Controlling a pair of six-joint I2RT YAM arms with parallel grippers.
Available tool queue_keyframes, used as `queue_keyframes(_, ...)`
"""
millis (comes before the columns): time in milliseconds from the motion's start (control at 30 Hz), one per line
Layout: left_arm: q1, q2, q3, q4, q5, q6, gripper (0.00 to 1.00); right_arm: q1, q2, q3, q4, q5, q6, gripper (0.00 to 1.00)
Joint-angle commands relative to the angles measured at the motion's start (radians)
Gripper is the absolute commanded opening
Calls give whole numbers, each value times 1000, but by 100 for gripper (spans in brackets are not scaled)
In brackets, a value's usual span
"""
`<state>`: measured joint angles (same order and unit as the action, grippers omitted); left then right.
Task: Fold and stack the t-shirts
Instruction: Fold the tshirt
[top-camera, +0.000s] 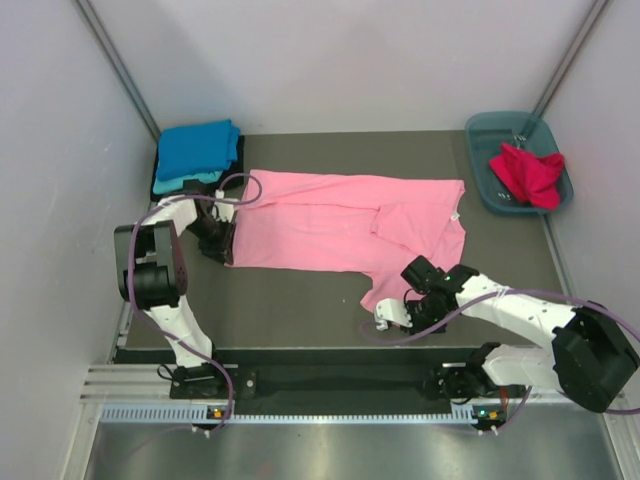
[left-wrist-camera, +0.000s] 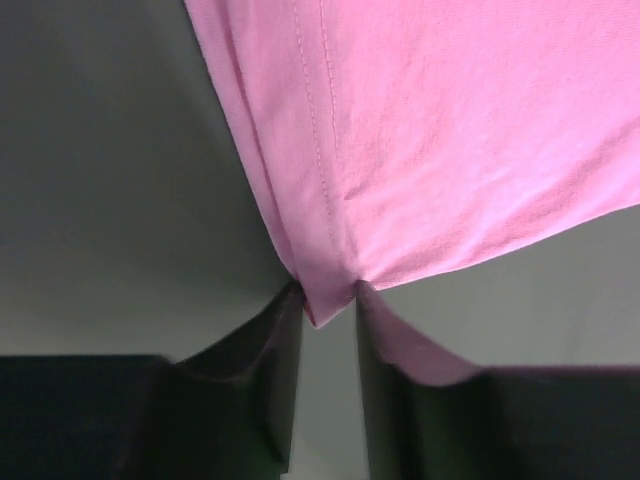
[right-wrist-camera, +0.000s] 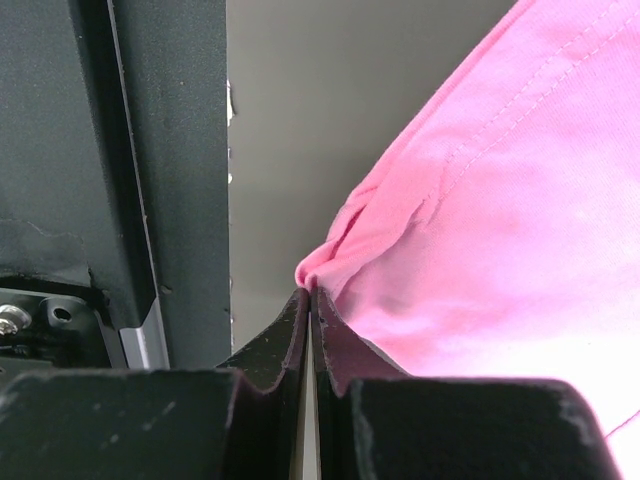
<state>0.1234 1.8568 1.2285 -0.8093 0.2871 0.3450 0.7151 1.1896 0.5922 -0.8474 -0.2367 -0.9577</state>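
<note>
Two hands on one light pink cotton t-shirt (top-camera: 330, 225), spread across the dark grey worktop (top-camera: 300, 300).
The left hand (left-wrist-camera: 328, 298) is narrow about its left corner, grip uncertain. The right hand (right-wrist-camera: 310, 297) is pinched tight on its near hem corner. Folded bright blue and turquoise t-shirts (top-camera: 197, 150) sit rear left. A crimson t-shirt (top-camera: 527, 172) lies in the blue-grey plastic tub (top-camera: 487, 135) rear right. White walls (top-camera: 350, 60) enclose the worktop.

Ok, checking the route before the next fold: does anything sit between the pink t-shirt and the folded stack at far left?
Nothing solid visible. The pink t-shirt nearly meets the folded stack at its far-left corner; only the left arm's purple cable loops over that corner.
</note>
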Motion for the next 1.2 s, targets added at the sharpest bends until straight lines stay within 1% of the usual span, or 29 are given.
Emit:
queue_keyframes(0, 5, -4, -26, 13, 6, 6, 26, -2, -4, 31, 33, -7, 7, 0)
queue_keyframes(33, 5, -2, -24, -1, 12, 11, 21, -8, -5, 35, 37, -4, 14, 0)
queue_keyframes(67, 5, -1, -21, -8, 18, 15, 1, -29, -7, 52, 42, -3, 26, 0)
queue_keyframes(100, 5, -2, -17, -17, 30, 15, 0, -43, -10, 66, 42, -3, 34, 0)
queue_keyframes(200, 7, -13, 11, -42, 56, 14, 0, -136, -18, 153, 39, 4, 74, 0)
queue_keyframes(233, 7, -16, 41, -50, 64, 12, 0, -167, -24, 181, 25, -3, 83, 0)
queue_keyframes(267, 7, -21, 61, -69, 72, 8, 0, -224, -24, 237, 16, -9, 102, 0)
queue_keyframes(367, 5, -27, 153, -100, 103, -1, 0, -302, -31, 323, -31, -13, 119, 0)
queue_keyframes(567, -7, 24, 367, -191, 156, 0, 0, -410, -59, 391, -38, -7, 140, 0)
queue_keyframes(800, -54, 139, 589, -255, 158, 2, 0, -506, -18, 498, -5, -1, 131, 0)
queue_keyframes(833, -59, 156, 644, -263, 156, 0, 0, -516, 1, 515, 7, -3, 131, 0)
queue_keyframes(933, -79, 218, 736, -292, 150, -1, 0, -542, 48, 576, 36, -3, 132, 0)
queue_keyframes(1033, -97, 281, 807, -301, 141, -6, 0, -563, 105, 632, 68, 11, 131, 0)
queue_keyframes(1167, -111, 326, 864, -294, 127, -23, 0, -595, 183, 725, 100, 20, 151, 0)
